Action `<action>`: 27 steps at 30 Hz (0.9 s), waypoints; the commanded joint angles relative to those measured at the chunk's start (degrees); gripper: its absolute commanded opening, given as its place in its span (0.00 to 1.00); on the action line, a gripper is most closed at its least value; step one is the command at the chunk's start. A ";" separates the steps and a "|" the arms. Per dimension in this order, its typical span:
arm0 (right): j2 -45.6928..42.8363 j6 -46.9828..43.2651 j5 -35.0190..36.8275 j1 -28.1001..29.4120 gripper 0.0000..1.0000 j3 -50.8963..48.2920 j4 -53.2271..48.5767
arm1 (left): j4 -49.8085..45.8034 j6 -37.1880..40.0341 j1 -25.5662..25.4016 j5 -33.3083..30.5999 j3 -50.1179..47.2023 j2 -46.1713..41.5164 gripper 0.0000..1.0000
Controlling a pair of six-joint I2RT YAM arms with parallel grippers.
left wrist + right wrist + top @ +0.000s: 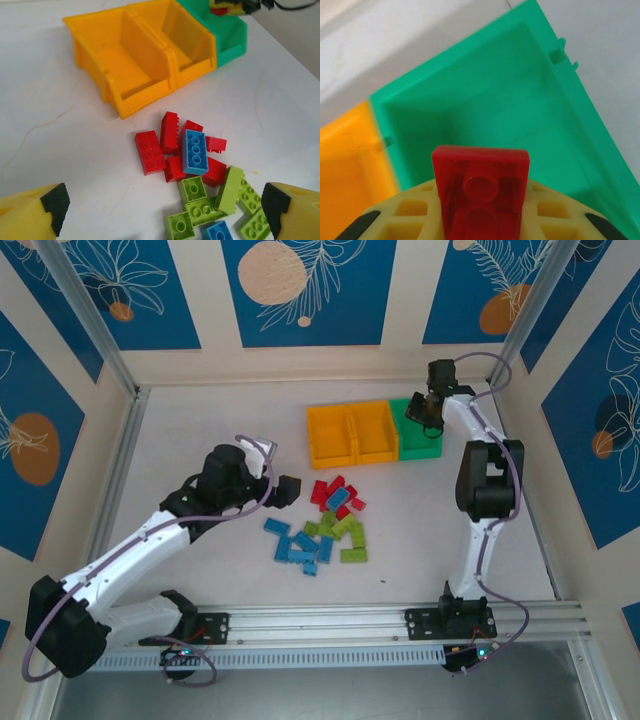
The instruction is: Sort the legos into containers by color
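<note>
You're barely started: right gripper (428,412) is clamped on a red brick (480,180) over the green bin (445,115), which looks empty, and both orange bins (125,65) are empty too. Left gripper (164,202) hangs jaws wide apart over the pile (325,525); you've nearly every brick left

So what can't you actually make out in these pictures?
Top view: the green bin's floor, hidden under the right pincer.
Right wrist view: the held red brick's lower end, buried between the yellow fingers.
Left wrist view: the lime bricks at the bottom edge, cut off.
</note>
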 commanded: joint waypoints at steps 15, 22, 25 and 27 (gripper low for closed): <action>-23.93 4.31 -12.46 2.40 0.53 -15.18 -7.50 | -3.79 -1.51 -3.10 -0.19 7.58 8.44 1.00; -39.92 8.19 -10.12 9.81 0.55 -34.35 -10.55 | -14.82 -1.00 -7.07 -5.04 16.87 16.35 0.93; -45.79 11.03 -11.78 9.97 0.58 -39.40 -11.90 | -18.05 -3.62 -11.70 -8.28 23.34 24.26 0.90; -49.15 11.17 -11.43 10.42 0.62 -40.69 -13.45 | -19.69 -5.21 -13.89 -8.61 27.89 30.55 0.87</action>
